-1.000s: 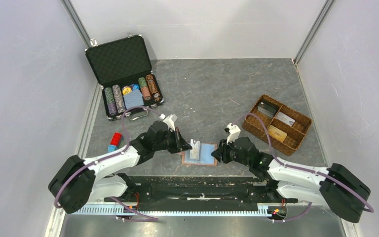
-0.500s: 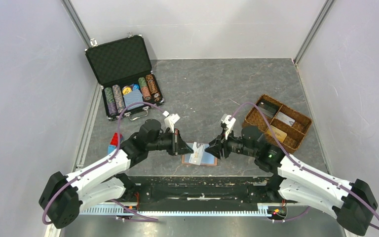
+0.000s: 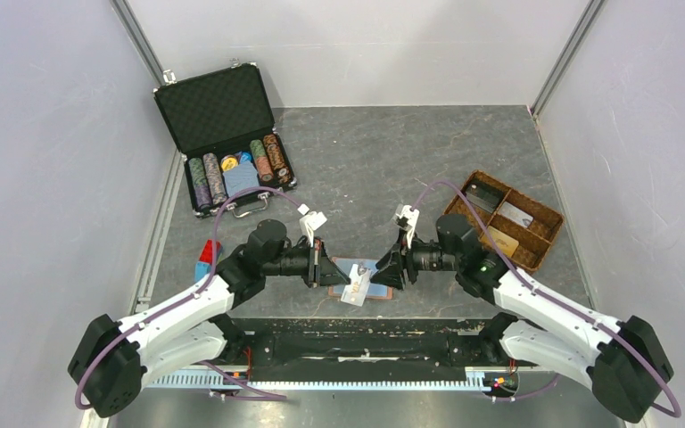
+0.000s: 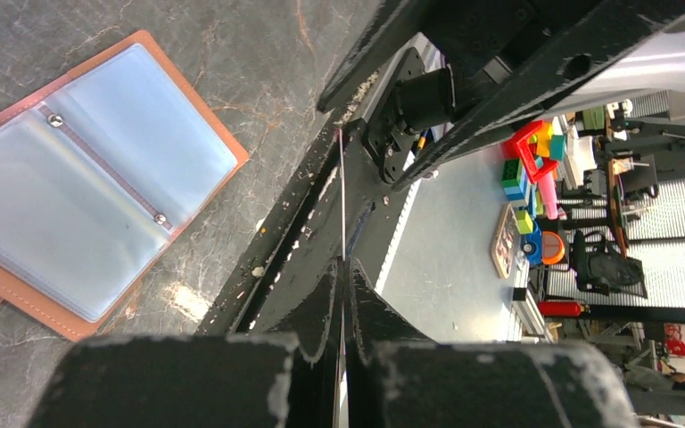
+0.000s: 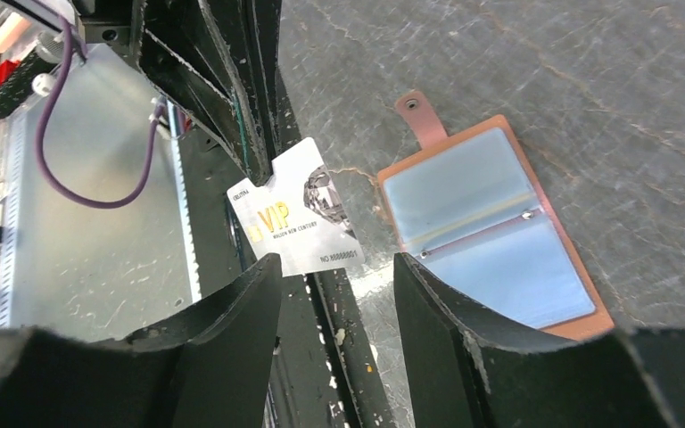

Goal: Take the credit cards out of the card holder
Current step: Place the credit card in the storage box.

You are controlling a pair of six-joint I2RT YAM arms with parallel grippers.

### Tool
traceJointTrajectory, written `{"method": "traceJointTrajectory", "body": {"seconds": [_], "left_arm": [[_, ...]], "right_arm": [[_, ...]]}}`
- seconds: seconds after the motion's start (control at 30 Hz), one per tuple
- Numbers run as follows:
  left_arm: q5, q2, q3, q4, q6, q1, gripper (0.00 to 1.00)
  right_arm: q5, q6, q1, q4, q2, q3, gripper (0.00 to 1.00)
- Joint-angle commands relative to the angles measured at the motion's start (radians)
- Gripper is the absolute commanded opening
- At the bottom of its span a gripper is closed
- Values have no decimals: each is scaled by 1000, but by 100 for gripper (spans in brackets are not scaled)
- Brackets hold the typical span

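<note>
So the left gripper (image 4: 342,267) pinches the white card (image 5: 299,214), edge-on in its own cam. The right cam shows the VIP face beside the card holder (image 5: 491,241), right gripper (image 5: 334,265) gaping, empty.

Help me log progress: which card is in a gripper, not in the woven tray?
The white VIP card, pinched by the left gripper; the other cards lie in the woven tray.

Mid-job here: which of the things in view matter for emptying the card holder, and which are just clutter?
Job:
- card holder, lying open
- white VIP card, pinched in the left hand
- right hand, open near the card
- woven tray, with three cards in it

Lying about:
- chip case with poker chips
- toy blocks
</note>
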Motion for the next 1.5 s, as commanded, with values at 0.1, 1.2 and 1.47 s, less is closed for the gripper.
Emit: {"method": "traceJointTrajectory", "body": {"seconds": [0.1,1.2,1.47], "left_arm": [[68,8,3,77,42,1,2],[-206,55,318,-460,230,3,100],[-474,47,397,-587,249,3,100]], "right_arm": [[-168,0,-19,84,102,63,52],[-85,130,-227,147,31,6,0],[137,97,-454,-62,-72,65,0]]}}
